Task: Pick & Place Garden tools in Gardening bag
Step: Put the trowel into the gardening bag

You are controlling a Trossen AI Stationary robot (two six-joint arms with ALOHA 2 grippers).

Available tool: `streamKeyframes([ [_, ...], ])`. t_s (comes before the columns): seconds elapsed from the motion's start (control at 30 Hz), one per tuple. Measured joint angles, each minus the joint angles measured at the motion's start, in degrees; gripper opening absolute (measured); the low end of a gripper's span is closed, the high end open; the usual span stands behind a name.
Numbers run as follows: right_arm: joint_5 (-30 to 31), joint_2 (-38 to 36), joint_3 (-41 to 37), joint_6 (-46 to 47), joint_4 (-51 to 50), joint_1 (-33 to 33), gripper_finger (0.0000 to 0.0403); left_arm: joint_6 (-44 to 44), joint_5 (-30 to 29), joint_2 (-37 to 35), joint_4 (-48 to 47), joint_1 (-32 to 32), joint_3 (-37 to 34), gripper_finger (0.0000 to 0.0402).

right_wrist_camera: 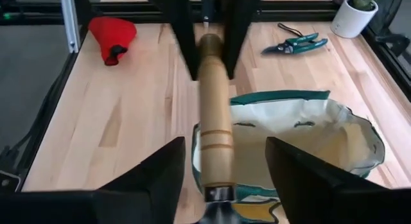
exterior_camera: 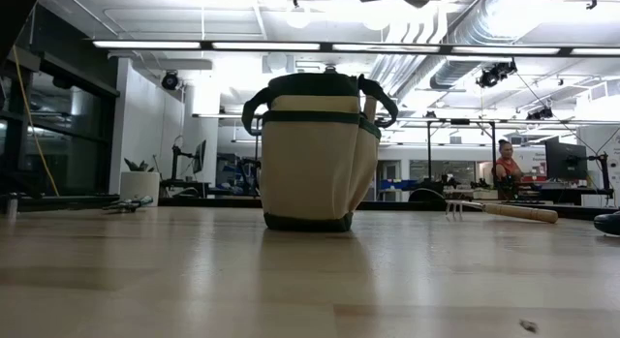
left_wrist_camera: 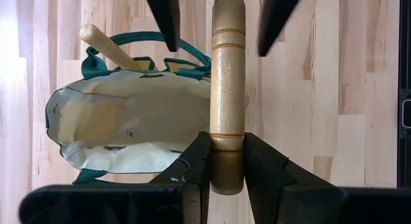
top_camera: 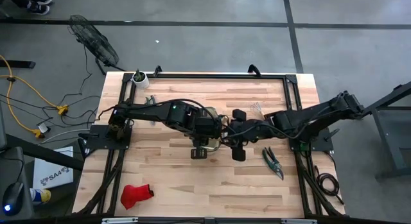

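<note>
The tan bag (left_wrist_camera: 122, 121) with green trim stands open at mid-table (exterior_camera: 315, 154); a wood handle (left_wrist_camera: 103, 44) sticks out of one of its pockets. My left gripper (left_wrist_camera: 227, 140) is shut on a wood-handled tool (left_wrist_camera: 228, 70), held in the air beside the bag's mouth. My right gripper (right_wrist_camera: 225, 147) is open. Its fingers stand on either side of the tool's metal end (right_wrist_camera: 218, 195) and do not touch it. In the high view both grippers meet over the bag (top_camera: 209, 113). My left gripper pinches the butt end of the wooden handle (left_wrist_camera: 227, 124) between its two fingers. The handle runs on forward from the fingers, in line with them, toward my right gripper. The tool is lifted clear of the table and the bag.
One pair of green-handled shears (top_camera: 273, 161) lies near the right side, another (top_camera: 150, 100) at the far left by the white pot (top_camera: 140, 78). A red glove (top_camera: 136, 194) lies at the near left. A wood-handled fork (exterior_camera: 504, 210) lies right of the bag.
</note>
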Motion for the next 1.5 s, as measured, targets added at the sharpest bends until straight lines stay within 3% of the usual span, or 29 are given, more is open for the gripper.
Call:
streamKeyframes([
  [0.37,-3.3,0.3,0.0,-0.2,-1.2,-0.4,0.0062,0.0,0.4,0.0,0.1,0.0,-0.1,0.006],
  [0.6,-3.4,0.3,0.0,-0.2,-1.4,-0.4,0.006,0.0,0.4,0.0,0.3,0.0,-0.1,0.0061],
  [0.93,-4.5,0.1,0.0,1.4,-3.9,-0.3,0.006,0.0,0.3,-0.3,-2.3,0.0,-0.1,0.0149],
  [1.13,1.3,-2.6,-0.1,3.6,-9.3,-0.1,0.006,-1.7,-1.1,-2.9,-5.7,0.0,0.0,0.0155],
  [1.4,10.3,-9.5,-0.1,6.3,-12.5,2.3,0.006,-2.1,-12.9,-7.4,-4.1,0.0,0.0,0.0156],
  [1.5,15.0,-12.7,-0.1,7.9,-14.1,3.5,0.006,-0.2,-14.8,-8.2,-0.5,0.0,0.0,0.0156],
])
